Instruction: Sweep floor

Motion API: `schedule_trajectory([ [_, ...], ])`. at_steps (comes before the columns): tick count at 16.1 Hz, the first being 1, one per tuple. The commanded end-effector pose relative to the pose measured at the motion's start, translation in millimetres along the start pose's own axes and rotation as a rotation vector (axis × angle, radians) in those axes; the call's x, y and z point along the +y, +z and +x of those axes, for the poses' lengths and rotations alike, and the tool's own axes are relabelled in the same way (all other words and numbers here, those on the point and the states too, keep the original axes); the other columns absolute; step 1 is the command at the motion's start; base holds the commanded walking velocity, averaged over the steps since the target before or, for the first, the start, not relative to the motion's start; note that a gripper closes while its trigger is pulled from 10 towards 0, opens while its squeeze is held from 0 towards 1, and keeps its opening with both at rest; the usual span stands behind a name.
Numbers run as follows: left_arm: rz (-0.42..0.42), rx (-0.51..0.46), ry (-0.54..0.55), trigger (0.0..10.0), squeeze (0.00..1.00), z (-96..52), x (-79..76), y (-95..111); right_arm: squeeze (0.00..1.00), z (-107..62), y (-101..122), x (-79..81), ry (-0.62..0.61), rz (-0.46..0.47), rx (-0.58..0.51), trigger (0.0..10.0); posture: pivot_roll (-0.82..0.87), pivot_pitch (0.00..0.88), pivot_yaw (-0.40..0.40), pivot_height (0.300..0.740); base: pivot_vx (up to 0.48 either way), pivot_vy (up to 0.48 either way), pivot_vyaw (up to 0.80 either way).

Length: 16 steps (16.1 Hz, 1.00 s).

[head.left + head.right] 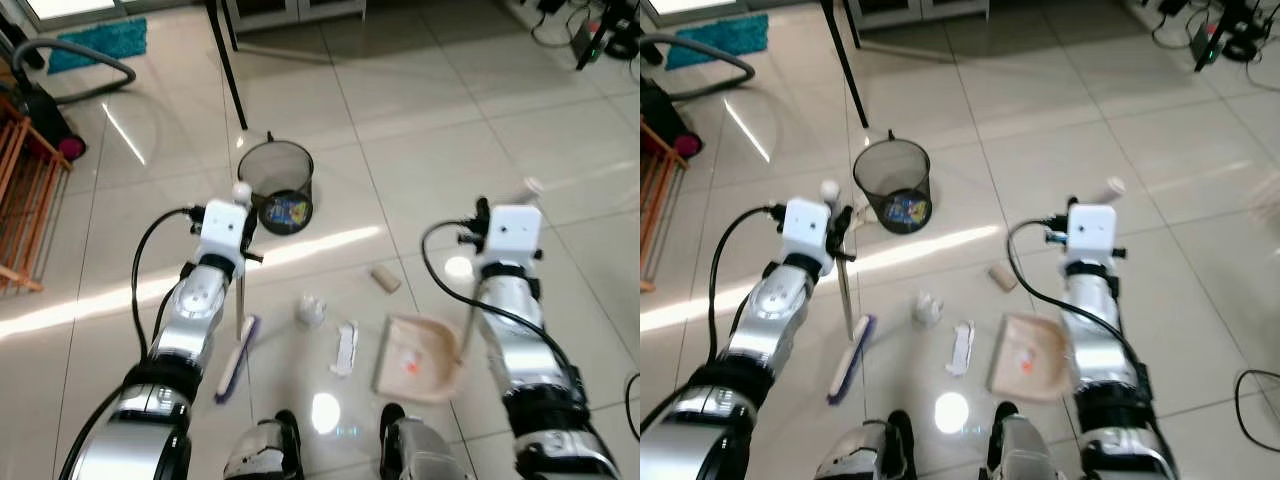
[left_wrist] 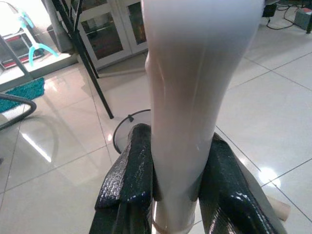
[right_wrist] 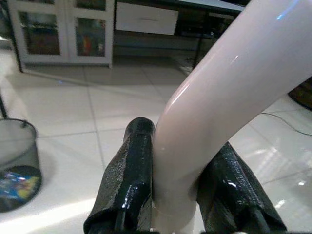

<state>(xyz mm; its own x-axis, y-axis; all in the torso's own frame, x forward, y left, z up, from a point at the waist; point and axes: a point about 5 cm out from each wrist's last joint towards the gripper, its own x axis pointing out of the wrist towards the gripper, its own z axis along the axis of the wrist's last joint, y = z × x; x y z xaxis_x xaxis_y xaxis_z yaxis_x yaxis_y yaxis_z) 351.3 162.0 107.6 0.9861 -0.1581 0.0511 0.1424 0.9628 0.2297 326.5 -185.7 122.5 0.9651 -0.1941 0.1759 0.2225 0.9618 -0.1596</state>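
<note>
From the head views, the broom (image 1: 236,345) is clamped by the left gripper (image 1: 243,228), bristles on the floor below it, and the dustpan (image 1: 418,356) sits below the right gripper (image 1: 484,222). The crumpled paper (image 1: 310,311), wrapper (image 1: 346,348) and roll (image 1: 385,279) lie between them. The mesh bin (image 1: 277,185) sits just beyond; its contents are blurry.

In the left wrist view, both black fingers (image 2: 130,171) are squeezed on the pale handle, cut off at the top.

In the right wrist view, the fingers (image 3: 135,165) are pinched on the dustpan's curved handle (image 3: 204,126).
</note>
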Motion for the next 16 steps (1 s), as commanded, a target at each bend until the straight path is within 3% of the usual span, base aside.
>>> schedule_trajectory([
  [1,-0.008,-0.007,0.021,10.0,0.0,1.5,1.2,1,0.0,-2.1,1,4.1,-0.005,0.03,-0.011,10.0,0.03,0.319,0.095,0.74,0.0,0.0,0.0],
  [2,-0.02,-0.007,0.021,10.0,0.0,2.6,-0.4,2,0.0,-2.8,0,6.4,0.003,0.026,-0.01,10.0,0.03,0.318,0.095,0.74,0.0,0.0,0.0],
  [6,-0.054,-0.017,-0.059,10.0,0.0,9.5,-32.5,5,0.0,-8.4,-4,29.1,0.066,0.013,-0.022,10.0,0.05,0.313,0.089,0.74,0.0,0.0,0.0],
  [10,-0.146,-0.034,-0.076,10.0,0.0,15.0,-45.5,14,0.0,-6.4,-2,38.5,0.071,0.024,-0.031,10.0,0.06,0.296,0.086,0.74,0.0,0.0,0.0],
  [12,-0.204,-0.04,-0.179,10.0,0.0,17.2,-62.6,19,0.0,-7.1,-3,45.9,0.077,0.025,-0.02,10.0,0.07,0.297,0.087,0.74,0.0,0.0,0.0],
  [16,-0.236,-0.055,-0.341,10.0,0.0,19.0,-95.3,28,0.0,-10.7,-4,57.7,0.101,0.049,-0.009,10.0,0.06,0.298,0.102,0.74,0.0,0.0,0.0],
])
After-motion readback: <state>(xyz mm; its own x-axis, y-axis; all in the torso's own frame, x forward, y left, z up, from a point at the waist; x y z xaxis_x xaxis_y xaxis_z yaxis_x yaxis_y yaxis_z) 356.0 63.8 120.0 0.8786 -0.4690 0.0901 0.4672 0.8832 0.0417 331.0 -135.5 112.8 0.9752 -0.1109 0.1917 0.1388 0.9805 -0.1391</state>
